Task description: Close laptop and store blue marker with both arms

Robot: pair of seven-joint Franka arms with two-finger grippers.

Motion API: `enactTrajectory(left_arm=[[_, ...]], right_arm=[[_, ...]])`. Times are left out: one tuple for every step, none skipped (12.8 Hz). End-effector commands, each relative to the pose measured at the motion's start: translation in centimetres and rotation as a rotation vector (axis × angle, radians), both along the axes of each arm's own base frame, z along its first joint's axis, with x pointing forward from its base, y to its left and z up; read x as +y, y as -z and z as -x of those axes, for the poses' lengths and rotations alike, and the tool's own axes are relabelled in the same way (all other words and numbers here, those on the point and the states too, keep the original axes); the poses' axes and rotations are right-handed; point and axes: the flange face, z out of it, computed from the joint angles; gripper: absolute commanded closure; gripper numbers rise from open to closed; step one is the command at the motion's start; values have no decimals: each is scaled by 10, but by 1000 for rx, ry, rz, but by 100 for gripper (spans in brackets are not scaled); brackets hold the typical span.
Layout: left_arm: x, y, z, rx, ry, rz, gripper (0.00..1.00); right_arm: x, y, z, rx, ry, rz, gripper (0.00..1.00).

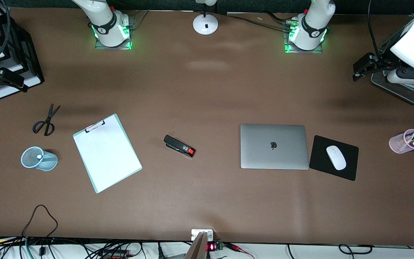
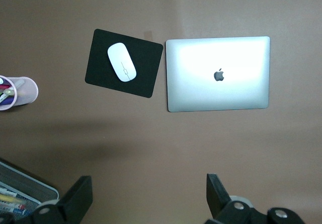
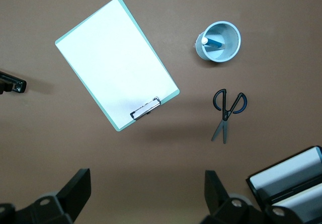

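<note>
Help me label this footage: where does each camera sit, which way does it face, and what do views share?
Front view: high, across the table, facing both arm bases; left hand raised over the table's left-arm end.
Left wrist view: on the left wrist, looking down at closed laptop, mouse; open left hand shows.
Right wrist view: looking down at clipboard, scissors, cup holding the marker; open right hand shows.
Shared: front and left wrist views show the laptop.

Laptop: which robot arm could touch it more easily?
Left. The left gripper hangs open at the end of the table with the laptop; the right gripper waits, open, near the clipboard.
</note>
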Motion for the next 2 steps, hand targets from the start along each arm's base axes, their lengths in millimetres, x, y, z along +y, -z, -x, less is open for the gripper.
enactTrajectory(left_arm=[[3,-5,3,-32,19,-17,0],[3,-5,2,-33,20,-16,0]], right_arm=[[4,-7,3,-1,11,-4,0],[4,-7,3,-1,11,-4,0]])
